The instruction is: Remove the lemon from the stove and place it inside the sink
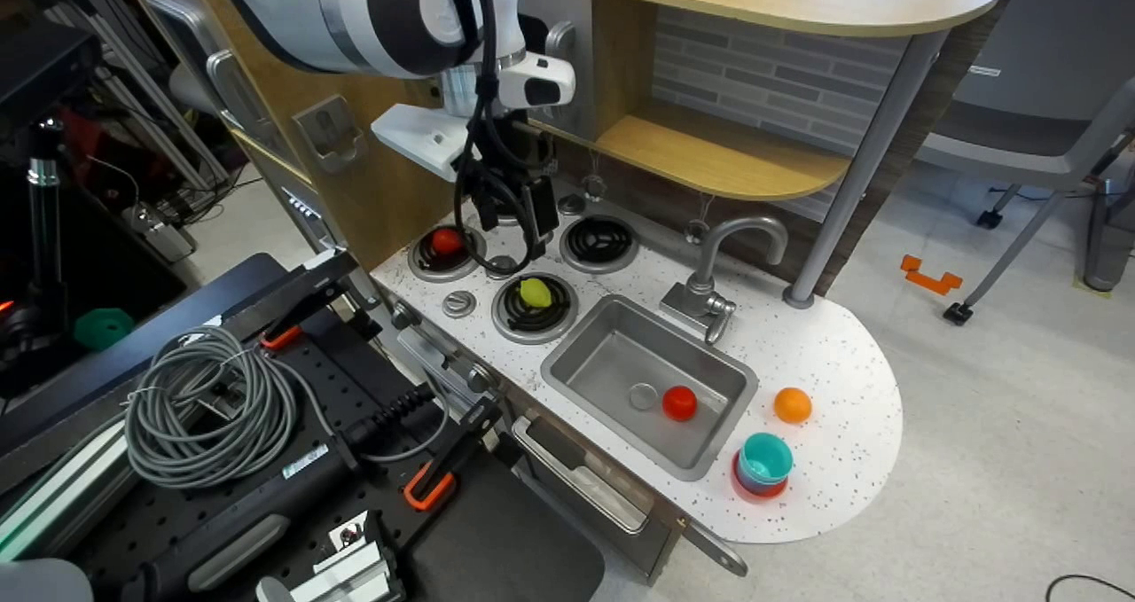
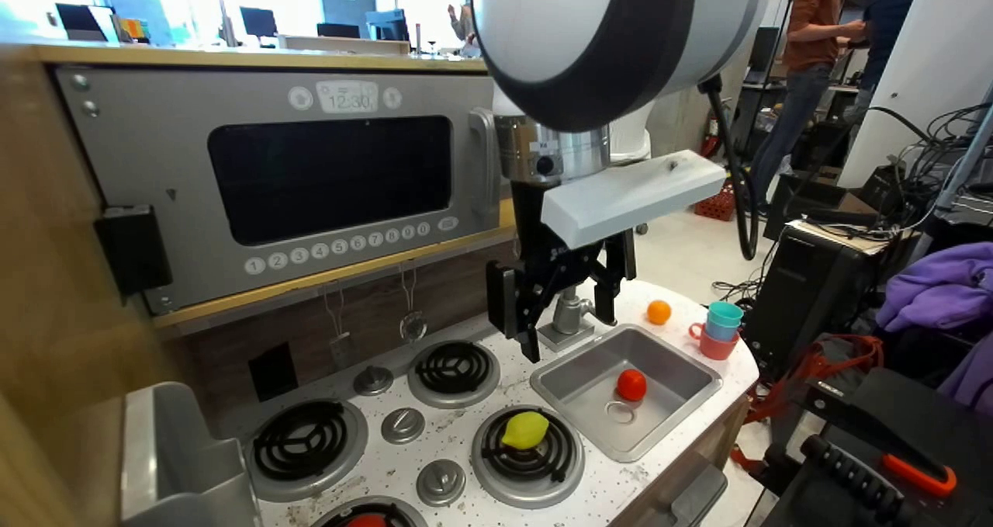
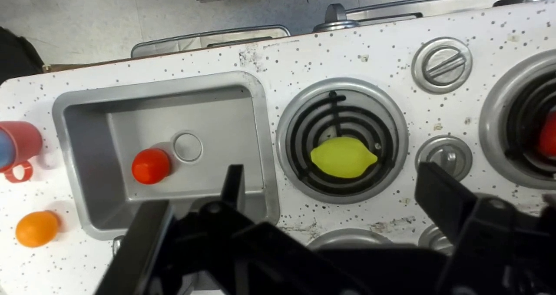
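The yellow lemon (image 1: 535, 293) lies on a black coil burner of the stove, the one beside the sink. It also shows in an exterior view (image 2: 525, 431) and in the wrist view (image 3: 343, 157). The grey sink (image 1: 621, 363) is set into the white counter, also seen in the wrist view (image 3: 226, 130). My gripper (image 2: 570, 337) is open and empty, well above the counter and apart from the lemon. In the wrist view its fingers (image 3: 331, 175) stand wide apart, with the lemon showing between and just beyond the tips.
A red ball (image 1: 679, 403) lies in the sink. A faucet (image 1: 705, 283) stands behind it. An orange (image 1: 793, 405) and stacked cups (image 1: 765, 458) stand beyond the sink. A red object (image 1: 447, 240) sits on another burner. A toy microwave (image 2: 333, 178) and shelf (image 1: 718, 154) overhang the back.
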